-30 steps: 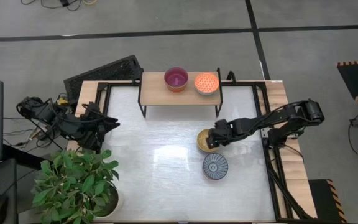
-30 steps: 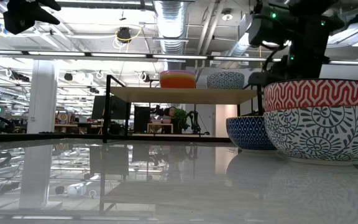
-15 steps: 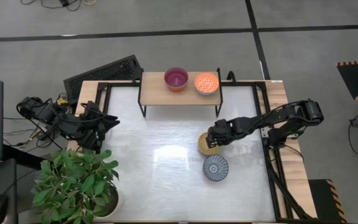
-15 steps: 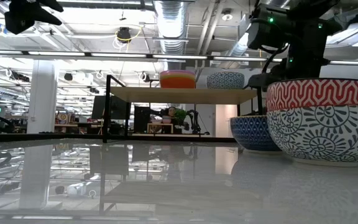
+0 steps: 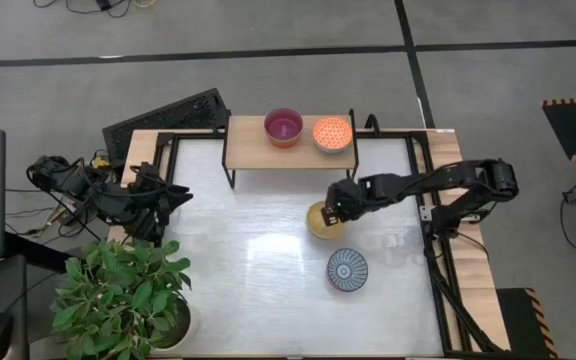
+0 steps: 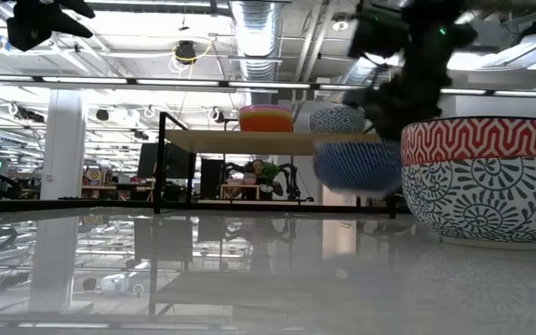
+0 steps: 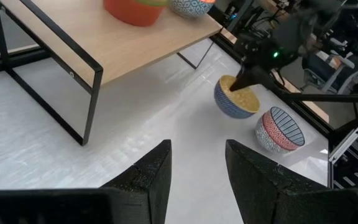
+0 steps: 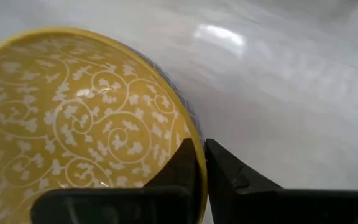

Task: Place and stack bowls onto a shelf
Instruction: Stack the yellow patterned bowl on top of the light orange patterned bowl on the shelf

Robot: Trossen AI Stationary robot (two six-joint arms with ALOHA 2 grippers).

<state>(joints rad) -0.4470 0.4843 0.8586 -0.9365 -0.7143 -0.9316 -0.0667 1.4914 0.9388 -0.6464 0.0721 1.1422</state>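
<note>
The shelf (image 5: pixel 288 150) stands at the table's far edge, with a magenta bowl (image 5: pixel 284 126) and an orange-patterned bowl (image 5: pixel 333 133) resting on its wooden top. My right gripper (image 5: pixel 336 211) is shut on a bowl that is yellow inside and blue outside (image 5: pixel 322 221), just in front of the shelf's right end. This bowl also shows in the low view (image 6: pixel 356 166) and the left wrist view (image 7: pixel 236 102). A blue-grey radial-lined bowl (image 5: pixel 347 268) sits on the table nearer the front. My left gripper (image 7: pixel 197 171) waits open at the table's left side. My right gripper pinches the yellow bowl's rim (image 8: pixel 197 163) on its right-hand side, one finger (image 8: pixel 180 169) inside the bowl and the other (image 8: pixel 229 175) outside. The fingers slant down from the table's right. The bowl hangs clear of the table, mouth up.
A potted plant (image 5: pixel 118 295) stands at the near left corner. A black slab (image 5: pixel 168 115) lies beyond the far left corner. Black frame rails (image 5: pixel 433 270) run along the table's sides. Bare white tabletop (image 5: pixel 258 250) lies left of the bowls.
My right gripper has gone up and toward the table's left and far edges, nearer the shelf. The yellow bowl, which sat on the table, is now lifted clear and has travelled with it. The radial-lined bowl has stayed where it was.
</note>
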